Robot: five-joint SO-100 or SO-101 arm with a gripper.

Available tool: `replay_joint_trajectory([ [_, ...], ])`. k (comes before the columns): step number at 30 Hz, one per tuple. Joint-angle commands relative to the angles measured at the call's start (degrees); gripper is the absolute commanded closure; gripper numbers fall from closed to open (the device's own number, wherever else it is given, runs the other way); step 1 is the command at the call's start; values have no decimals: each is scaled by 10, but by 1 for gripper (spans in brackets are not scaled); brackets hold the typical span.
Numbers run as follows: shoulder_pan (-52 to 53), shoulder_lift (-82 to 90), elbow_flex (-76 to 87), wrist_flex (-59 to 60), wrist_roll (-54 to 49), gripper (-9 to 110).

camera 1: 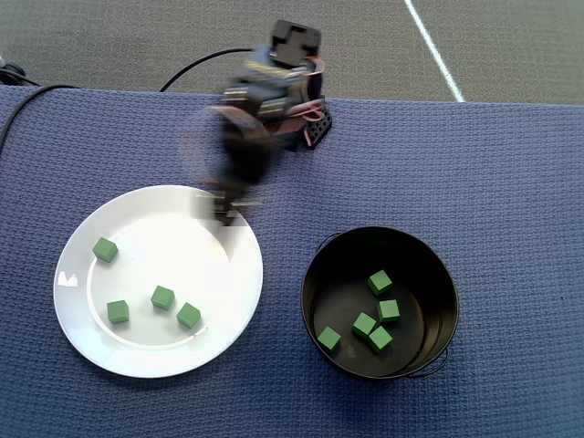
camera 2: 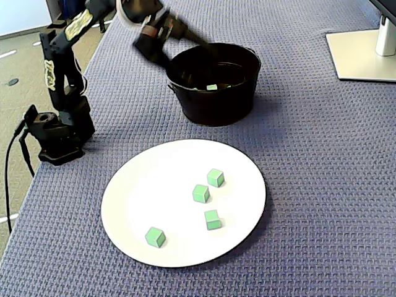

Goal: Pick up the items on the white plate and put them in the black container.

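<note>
inside the round black metal pot (camera 1: 438, 274) five small green cubes (camera 1: 380, 282) are lying, four (camera 1: 163, 297) are waiting on the glossy white plate (camera 1: 182, 214), and the blurred gripper (camera 1: 224, 212) is showing no readable jaw state.

Four green cubes (camera 1: 163, 297) scattered on white plate (camera 1: 205, 214) at lower left of overhead view, five more inside black pot (camera 1: 443, 274) at lower right.

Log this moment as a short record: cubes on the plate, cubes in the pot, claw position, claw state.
cubes on plate: four small green cubes on the round glossy white plate
cubes in pot: five visible inside the round black metal pot, overhead view
claw position: claw above the plate's far rim, away from the pot
claw state: motion-blurred, cannot tell; no cube seen in it
surface: blue woven cloth
</note>
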Motion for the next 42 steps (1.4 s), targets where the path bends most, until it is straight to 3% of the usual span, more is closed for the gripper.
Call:
replay_joint_trajectory([
  [1,115,-18,56,-78,30,78],
  [16,18,-268,-11,-34,134,78],
  [29,-15,-341,-62,-56,121,79],
  [33,-25,-353,-65,-59,115,84],
  [38,-28,-365,-65,-55,127,102],
  [42,-21,-359,-64,-41,132,102],
])
